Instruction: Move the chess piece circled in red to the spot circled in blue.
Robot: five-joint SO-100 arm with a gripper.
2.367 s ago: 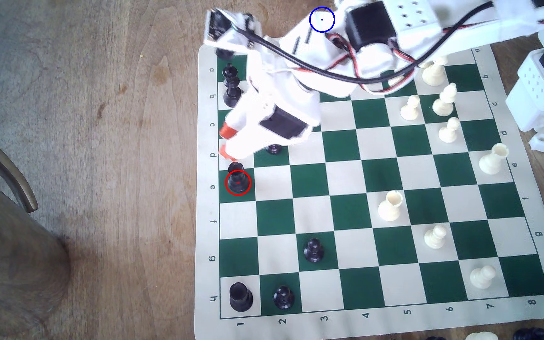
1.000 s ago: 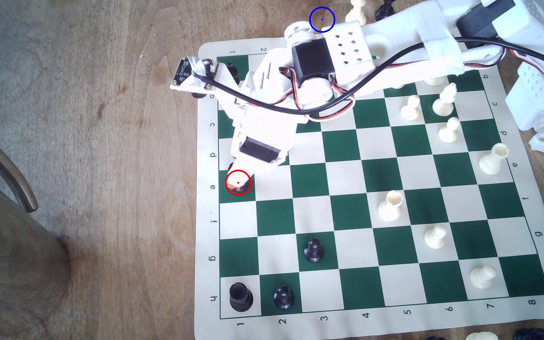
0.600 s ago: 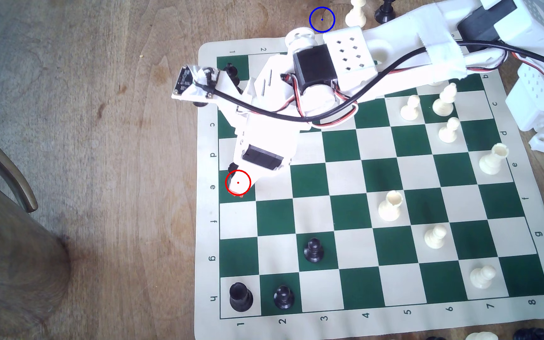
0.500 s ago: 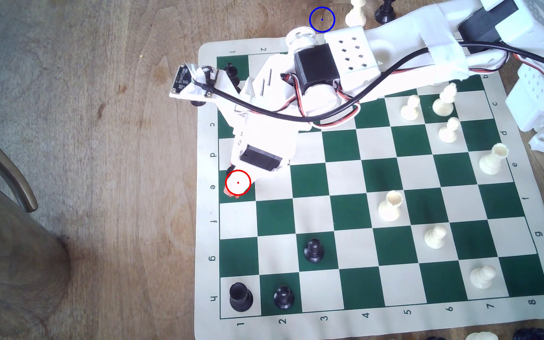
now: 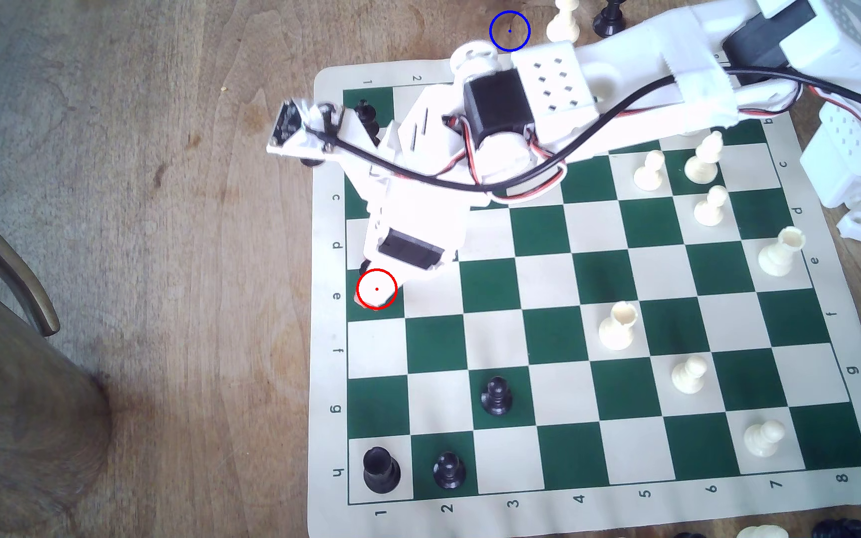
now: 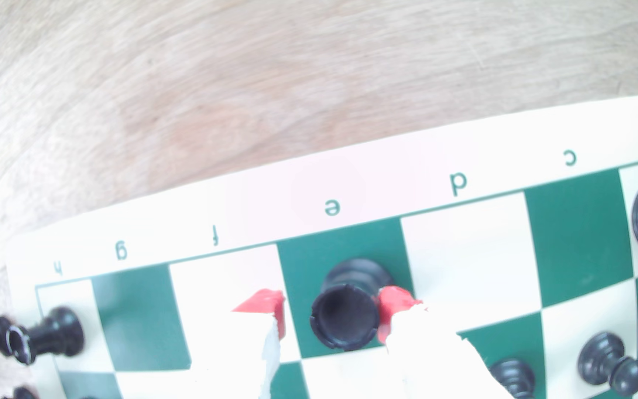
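Black rook (image 6: 346,318) standing up on the green square by the letter e, at the edge of the chess mat (image 6: 348,184). Gripper (image 6: 331,312) open around it: one red fingertip (image 6: 394,307) touching its side, the other a little apart. Blue ring spot (image 5: 509,31) on bare wood, top middle of the exterior view, well apart from the rook.

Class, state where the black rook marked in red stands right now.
In the wrist view, the black rook stands on the green e-file edge square, between the gripper's red fingertips.
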